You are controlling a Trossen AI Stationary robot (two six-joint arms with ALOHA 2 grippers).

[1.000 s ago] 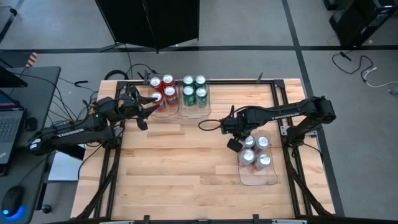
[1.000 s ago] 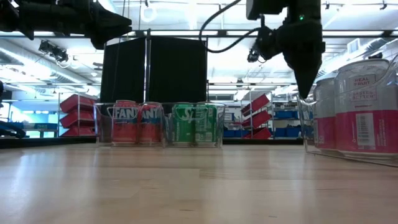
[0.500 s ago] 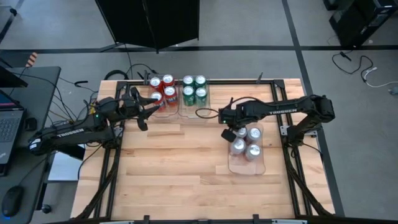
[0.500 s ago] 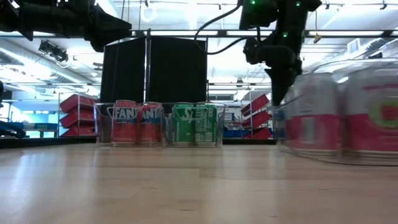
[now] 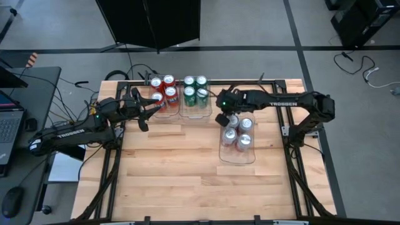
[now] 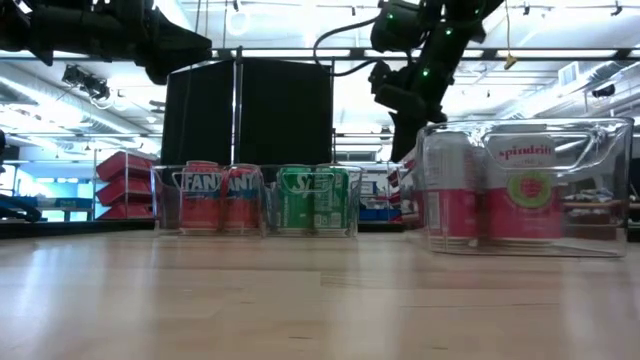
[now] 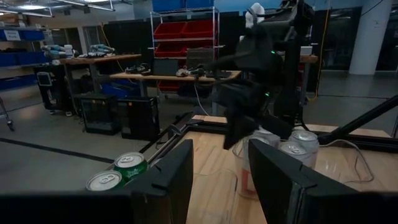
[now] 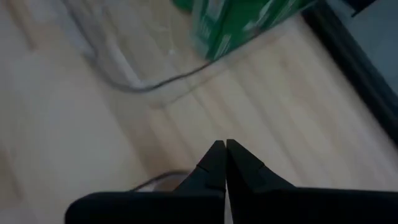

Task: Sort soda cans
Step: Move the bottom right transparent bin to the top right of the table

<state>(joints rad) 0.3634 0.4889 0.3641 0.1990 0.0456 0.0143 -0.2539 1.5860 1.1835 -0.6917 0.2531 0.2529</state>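
1. Clear plastic is what sits nearest: a tray [image 5: 237, 150] on the right half of the butcher-block table [image 5: 181, 175], holding the four silver-white cans [image 5: 237, 131] with pink labels, bunched at its far end.
2. Just beyond, the right gripper [image 5: 220, 117] is low at the tray's far left corner, its jaws pinched fully together on nothing. It looks to be nudging the tray rather than lifting it.
3. Farther back, the green cans [image 5: 195, 89] stand in their own tray, just beside the red cans [image 5: 162, 89] in another, both against the table's far edge.
4. To the left, the left gripper [image 5: 145, 114] hovers close to the red cans, jaws partly apart and empty.
5. My worry: a push at one corner could swing the tray instead of sliding it straight, or drive it into the green cans' tray and shunt that row. The silver-white cans stand loose, so a jerk might tip one.
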